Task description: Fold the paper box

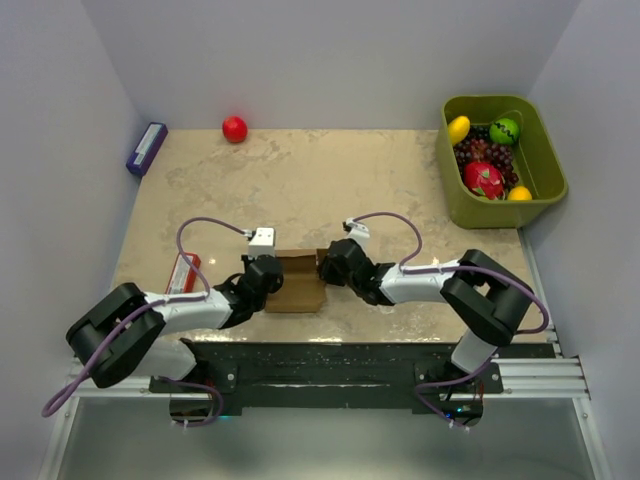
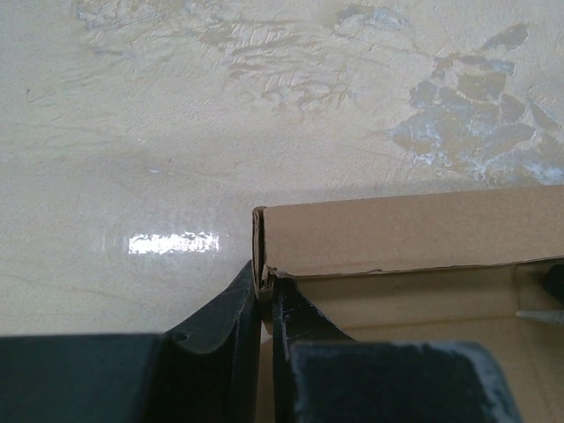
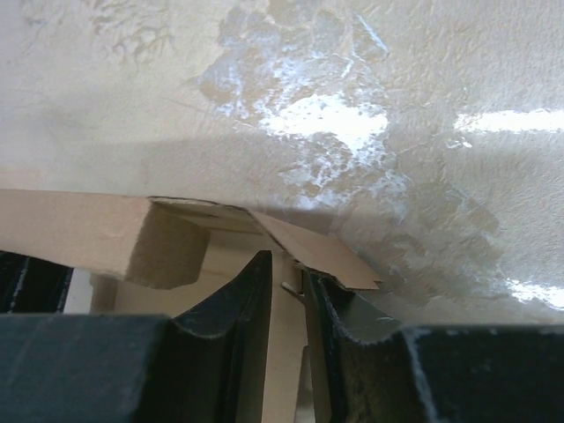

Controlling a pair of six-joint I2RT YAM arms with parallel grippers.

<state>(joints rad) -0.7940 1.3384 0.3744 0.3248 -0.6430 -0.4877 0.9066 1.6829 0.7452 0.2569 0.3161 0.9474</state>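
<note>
Paper box (image 1: 295, 283) spans left-right; left claw (image 2: 265, 295) pinches its wall, right claw (image 3: 289, 269) unclear.

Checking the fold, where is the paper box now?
Top view: the paper box sits centred near the front edge of the table, between the left gripper and the right gripper.

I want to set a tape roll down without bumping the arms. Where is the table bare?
Free: the wide middle, between the red ball, the bin and the paper box; also the left strip between the purple box and the red packet. Crowded: the near edge, where the left gripper and right gripper meet at the paper box.
</note>
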